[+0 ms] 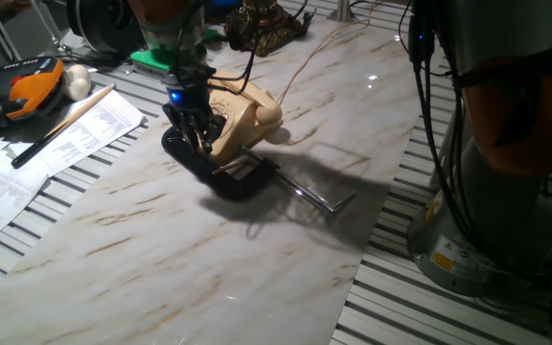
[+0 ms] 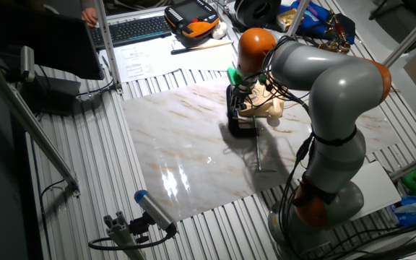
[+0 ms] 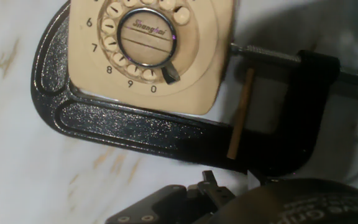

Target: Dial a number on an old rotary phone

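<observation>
In one fixed view my tool (image 1: 195, 134) hangs over the phone (image 1: 242, 117), at its clamp-side front edge. The other fixed view shows the same. In hand view the dial (image 3: 145, 38) lies ahead of my tool; finger gap I cannot tell.

1. The desk (image 1: 161, 249) is a ribbed white top with a pale marble-look slab laid over its middle
2. On the slab stands the old rotary phone (image 1: 242, 113), with a black C-clamp (image 1: 220, 172) lying around its near edge, the steel screw rod (image 1: 312, 196) pointing right
3. Far left, off the slab, printed papers (image 1: 27, 163), a wooden stick (image 1: 75, 113) and an orange-black handheld unit (image 1: 27, 88) lie on the ribs
</observation>
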`<state>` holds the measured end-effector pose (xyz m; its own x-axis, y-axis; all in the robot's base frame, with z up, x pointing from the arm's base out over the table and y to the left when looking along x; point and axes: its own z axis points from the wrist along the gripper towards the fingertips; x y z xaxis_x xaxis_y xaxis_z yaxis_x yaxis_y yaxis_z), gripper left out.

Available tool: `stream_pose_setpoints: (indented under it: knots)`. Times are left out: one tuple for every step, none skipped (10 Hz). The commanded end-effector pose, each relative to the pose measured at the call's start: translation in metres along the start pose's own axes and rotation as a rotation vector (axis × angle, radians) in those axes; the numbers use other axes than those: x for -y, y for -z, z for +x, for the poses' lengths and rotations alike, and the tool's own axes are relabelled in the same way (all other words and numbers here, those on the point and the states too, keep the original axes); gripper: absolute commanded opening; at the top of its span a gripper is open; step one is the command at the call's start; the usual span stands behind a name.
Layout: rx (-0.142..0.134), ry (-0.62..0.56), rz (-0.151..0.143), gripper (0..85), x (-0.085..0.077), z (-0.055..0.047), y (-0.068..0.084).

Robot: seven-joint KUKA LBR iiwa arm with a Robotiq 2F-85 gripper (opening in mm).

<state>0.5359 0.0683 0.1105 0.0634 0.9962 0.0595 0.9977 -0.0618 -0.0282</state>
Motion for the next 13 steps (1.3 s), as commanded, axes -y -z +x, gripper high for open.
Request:
stream_pose_setpoints:
  knots:
    - [-0.009,0.003,0.002,34.0,-0.001,-0.001,-0.003]
    - [-0.011,0.006,0.004,34.0,-0.001,-0.001,-0.006]
    - [-0.014,0.008,0.004,34.0,0.0,-0.003,-0.011]
    - [-0.014,0.008,-0.002,34.0,0.001,-0.004,-0.016]
    - [-0.011,0.005,-0.004,51.0,0.002,-0.005,-0.019]
    - [-0.012,0.002,0.001,51.0,0.002,-0.007,-0.02]
    - [-0.025,0.008,0.003,51.0,0.001,-0.01,-0.023]
    - [-0.026,0.023,0.0,51.0,0.002,-0.014,-0.029]
    - [-0.028,0.033,-0.005,51.0,0.004,-0.016,-0.034]
    - [-0.019,0.031,-0.007,51.0,0.005,-0.014,-0.036]
    - [-0.007,0.026,-0.009,51.0,0.007,-0.012,-0.037]
    - [0.008,0.024,-0.013,51.0,0.008,-0.011,-0.038]
    - [0.033,0.028,-0.019,51.0,0.009,-0.011,-0.038]
